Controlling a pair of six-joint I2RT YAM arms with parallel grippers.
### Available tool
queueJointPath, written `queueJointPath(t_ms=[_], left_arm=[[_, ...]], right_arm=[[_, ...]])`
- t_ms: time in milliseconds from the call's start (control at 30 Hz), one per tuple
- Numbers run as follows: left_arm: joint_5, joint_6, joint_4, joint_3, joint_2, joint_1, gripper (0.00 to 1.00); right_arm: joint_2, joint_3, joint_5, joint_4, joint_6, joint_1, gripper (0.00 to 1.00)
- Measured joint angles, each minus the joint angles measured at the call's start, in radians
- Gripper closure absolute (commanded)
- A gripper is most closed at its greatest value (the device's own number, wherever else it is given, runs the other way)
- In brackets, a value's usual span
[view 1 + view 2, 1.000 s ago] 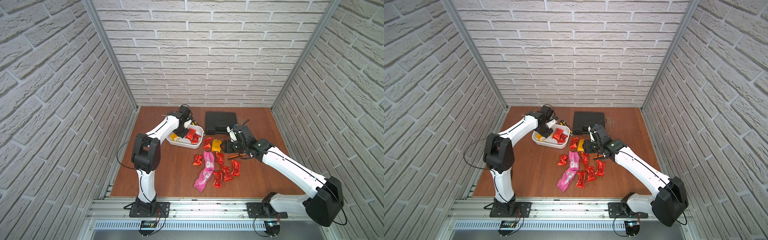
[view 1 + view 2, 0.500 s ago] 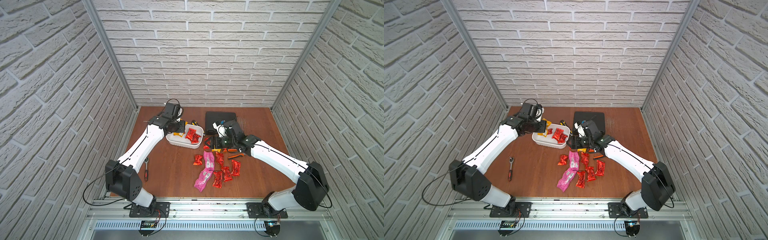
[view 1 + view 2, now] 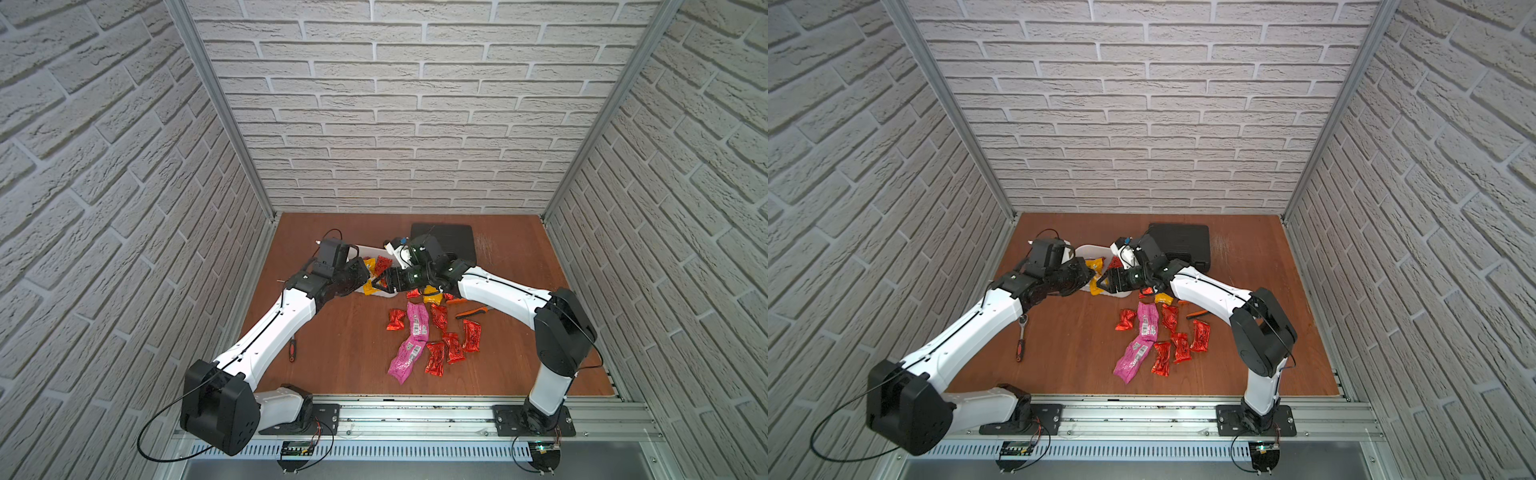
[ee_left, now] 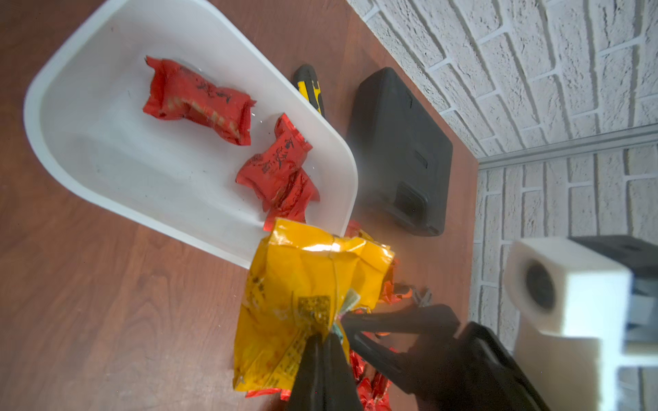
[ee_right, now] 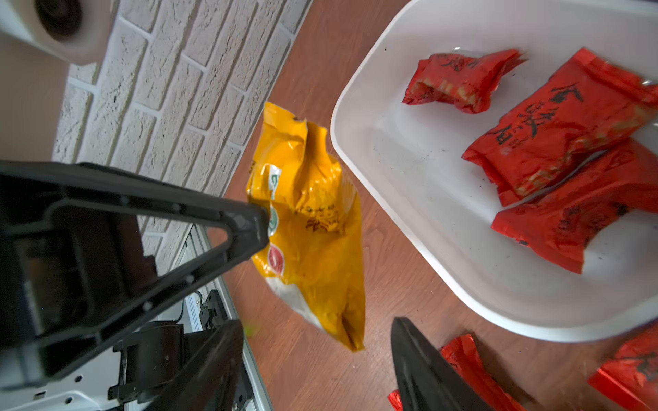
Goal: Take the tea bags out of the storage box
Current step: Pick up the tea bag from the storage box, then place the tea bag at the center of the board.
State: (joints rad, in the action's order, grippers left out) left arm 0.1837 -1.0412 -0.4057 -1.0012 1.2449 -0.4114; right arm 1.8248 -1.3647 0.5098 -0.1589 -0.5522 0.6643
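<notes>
A: What is being held, and by which arm?

B: A yellow tea bag point(image 4: 302, 295) is being pinched at one long edge between the pressed-together fingers of the left gripper point(image 4: 327, 338). It is being held in the air just outside the rim of the storage box point(image 5: 409, 199), over the table point(image 3: 340, 353) rather than over the box's floor.

A: And the right gripper point(image 5: 317, 334)?

B: It is being presented with its fingers spread and nothing gripped. The bag's long axis is being pointed roughly into that gap, with its free end lying between the two fingers. Whether it is being touched cannot be told.

A: Which relation is being counted on for the coming move?

B: Probably that one. The bag is lying straight ahead of the right gripper, so, judging by the pose, a handover is being set up.

A: What is not yet taken out?

B: Three red tea bags point(image 5: 555, 142), lying inside the box just beside the held one. The other tea bags point(image 3: 417, 324) are being shown scattered on the table, apart from the box.
</notes>
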Motion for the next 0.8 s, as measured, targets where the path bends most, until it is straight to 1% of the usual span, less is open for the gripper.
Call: queueJointPath(t_ms=[33, 67, 133, 200, 267, 333, 367, 400, 433, 467, 500, 533, 600, 700, 800], left_arm=[[0.001, -0.016, 0.007, 0.01, -0.009, -0.002, 1.0], [0.002, -0.036, 0.017, 0.019, -0.019, -0.004, 1.0], [0.003, -0.065, 0.032, 0.032, -0.034, -0.006, 1.0], [0.002, -0.091, 0.047, 0.039, -0.044, -0.009, 1.0], [-0.002, -0.112, 0.052, 0.044, -0.053, -0.008, 1.0], [-0.005, -0.124, 0.054, 0.048, -0.059, -0.008, 1.0], [-0.008, -0.128, 0.053, 0.048, -0.061, -0.008, 0.9], [-0.014, -0.132, 0.047, 0.048, -0.065, -0.008, 0.69], [-0.023, -0.13, 0.04, 0.048, -0.071, -0.008, 0.51], [-0.042, -0.135, 0.028, 0.048, -0.081, -0.008, 0.36], [-0.064, -0.135, 0.006, 0.048, -0.095, -0.008, 0.28], [-0.091, -0.134, -0.015, 0.047, -0.109, -0.008, 0.24], [-0.162, -0.134, -0.08, 0.047, -0.153, -0.008, 0.2], [-0.265, -0.131, -0.172, 0.047, -0.227, 0.01, 0.2], [-0.33, -0.13, -0.231, 0.059, -0.299, 0.061, 0.21]], right_arm=[[0.006, 0.0, 0.005, 0.002, 0.001, 0.001, 0.42], [0.013, 0.0, 0.012, 0.004, 0.0, 0.002, 0.48], [0.018, 0.0, 0.027, 0.01, 0.001, 0.005, 0.61], [0.018, -0.001, 0.04, 0.014, -0.001, 0.007, 0.77], [0.018, -0.001, 0.05, 0.018, -0.002, 0.009, 0.87], [0.018, -0.001, 0.06, 0.018, -0.002, 0.011, 0.9], [0.018, -0.001, 0.063, 0.021, -0.002, 0.014, 0.92], [0.018, -0.001, 0.063, 0.021, -0.003, 0.016, 0.93], [0.018, -0.001, 0.065, 0.02, -0.002, 0.019, 0.93], [0.017, -0.001, 0.063, 0.016, -0.002, 0.024, 0.94], [0.017, 0.0, 0.062, 0.006, 0.0, 0.029, 0.94], [0.016, 0.0, 0.061, -0.002, 0.003, 0.034, 0.95], [0.01, 0.007, 0.054, -0.025, 0.011, 0.049, 0.95], [-0.016, 0.034, 0.037, -0.08, 0.034, 0.085, 0.95], [-0.034, 0.053, 0.013, -0.151, 0.071, 0.135, 0.95]])
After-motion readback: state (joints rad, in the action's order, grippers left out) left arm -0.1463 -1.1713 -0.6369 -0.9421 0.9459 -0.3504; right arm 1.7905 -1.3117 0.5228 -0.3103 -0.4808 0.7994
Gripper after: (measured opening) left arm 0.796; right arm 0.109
